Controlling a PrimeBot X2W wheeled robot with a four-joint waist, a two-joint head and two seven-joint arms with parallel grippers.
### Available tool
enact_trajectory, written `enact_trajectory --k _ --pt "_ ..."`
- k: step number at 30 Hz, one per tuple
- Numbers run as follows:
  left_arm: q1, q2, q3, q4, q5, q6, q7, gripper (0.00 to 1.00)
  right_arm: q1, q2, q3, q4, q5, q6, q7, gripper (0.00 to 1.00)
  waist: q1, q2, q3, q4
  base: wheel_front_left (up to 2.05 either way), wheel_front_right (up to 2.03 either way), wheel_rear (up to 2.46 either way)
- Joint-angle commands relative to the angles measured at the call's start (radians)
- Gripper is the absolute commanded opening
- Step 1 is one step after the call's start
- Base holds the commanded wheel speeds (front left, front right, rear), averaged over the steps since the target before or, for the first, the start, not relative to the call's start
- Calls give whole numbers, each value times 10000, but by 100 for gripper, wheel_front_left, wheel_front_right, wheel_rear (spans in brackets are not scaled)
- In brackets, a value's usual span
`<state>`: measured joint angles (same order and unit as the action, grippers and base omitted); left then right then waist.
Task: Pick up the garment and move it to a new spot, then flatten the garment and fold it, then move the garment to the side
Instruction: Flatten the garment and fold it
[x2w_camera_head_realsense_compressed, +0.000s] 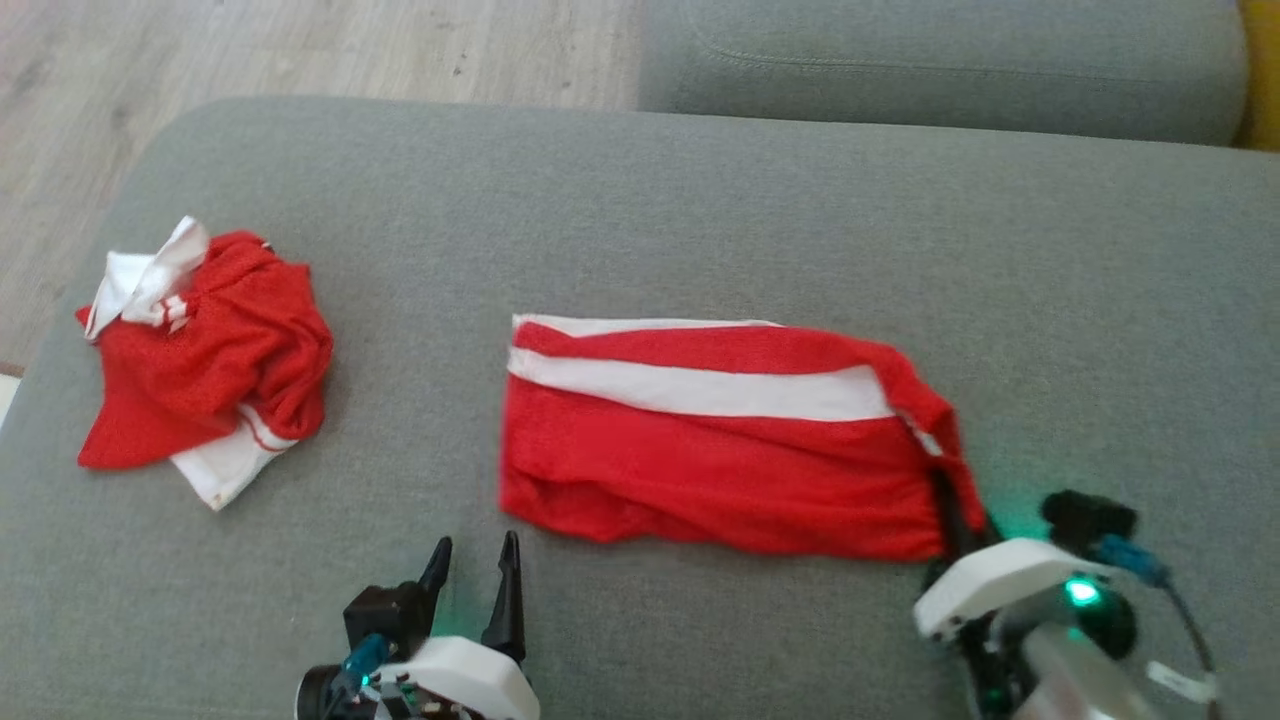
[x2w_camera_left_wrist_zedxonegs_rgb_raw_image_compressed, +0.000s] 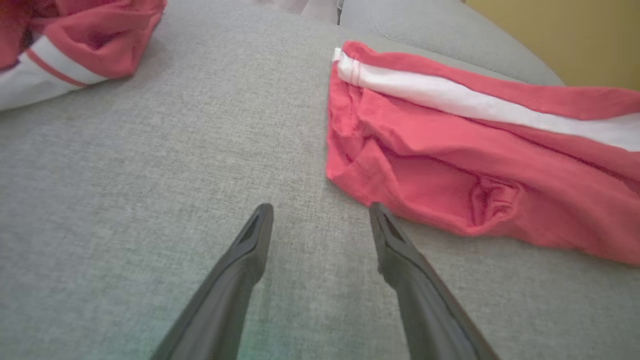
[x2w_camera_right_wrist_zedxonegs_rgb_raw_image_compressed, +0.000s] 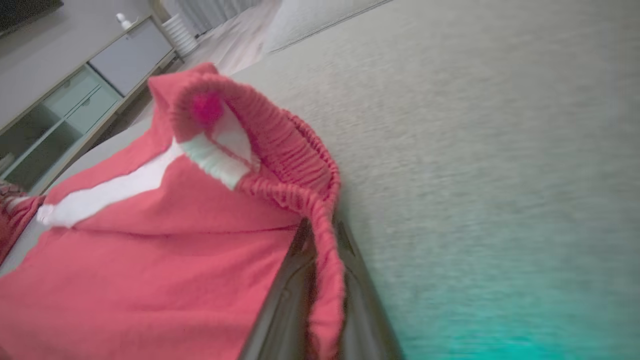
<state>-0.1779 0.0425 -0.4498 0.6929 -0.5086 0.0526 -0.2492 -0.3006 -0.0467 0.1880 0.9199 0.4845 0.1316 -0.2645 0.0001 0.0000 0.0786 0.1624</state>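
Observation:
The garment (x2w_camera_head_realsense_compressed: 720, 450), red shorts with a white stripe, lies folded into a long rectangle in the middle of the grey cushion (x2w_camera_head_realsense_compressed: 700, 200). My right gripper (x2w_camera_head_realsense_compressed: 950, 505) is at the garment's right end, shut on the gathered elastic waistband (x2w_camera_right_wrist_zedxonegs_rgb_raw_image_compressed: 300, 165); in the right wrist view the red band runs between the two fingers of the gripper (x2w_camera_right_wrist_zedxonegs_rgb_raw_image_compressed: 320, 232). My left gripper (x2w_camera_head_realsense_compressed: 475, 560) stands open on bare cushion just in front of the garment's left near corner. In the left wrist view the gripper (x2w_camera_left_wrist_zedxonegs_rgb_raw_image_compressed: 320, 210) holds nothing, its right fingertip close to the garment's (x2w_camera_left_wrist_zedxonegs_rgb_raw_image_compressed: 475, 165) hem.
A second red and white garment (x2w_camera_head_realsense_compressed: 205, 355) lies crumpled at the cushion's left end, near the edge. Another grey cushion (x2w_camera_head_realsense_compressed: 940, 60) sits behind, with wooden floor (x2w_camera_head_realsense_compressed: 300, 50) at the far left. A low cabinet (x2w_camera_right_wrist_zedxonegs_rgb_raw_image_compressed: 75, 100) stands beyond the sofa.

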Motion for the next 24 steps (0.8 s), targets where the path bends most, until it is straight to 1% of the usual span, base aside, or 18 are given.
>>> enact_trajectory --k 1,6,10,13,17,21,24 --pt "-256 78 335 -240 83 9 -126 100 13 -483 -483 -45 80 -9 30 0 -1 0 -147 -193 0 0 0" --pt "-93 78 246 -186 29 -121 -126 100 -4 -1282 -1602 -329 -223 -9 29 0 -1 0 -404 -526 0 0 0" --pt "-19 78 112 -152 -69 -149 -126 100 -19 -1281 -1711 -604 -261 -9 29 0 -1 0 -521 -663 0 0 0" --pt "47 78 -33 -125 -177 -128 -126 100 -2 -847 -1116 -1115 133 -9 116 0 -1 0 -615 -727 0 0 0" --pt "99 78 -167 -39 -249 -151 -126 100 112 -396 284 -2404 1098 -9 671 0 -1 0 -729 -661 0 0 0" --pt "119 78 -237 71 -277 -151 -126 100 162 -226 1442 -3477 1702 -9 1132 0 -1 0 -815 -335 0 0 0" --pt "95 78 -275 133 -268 -155 -126 100 12 -154 1884 -3605 1703 -9 1273 0 -1 0 -817 49 0 0 0"
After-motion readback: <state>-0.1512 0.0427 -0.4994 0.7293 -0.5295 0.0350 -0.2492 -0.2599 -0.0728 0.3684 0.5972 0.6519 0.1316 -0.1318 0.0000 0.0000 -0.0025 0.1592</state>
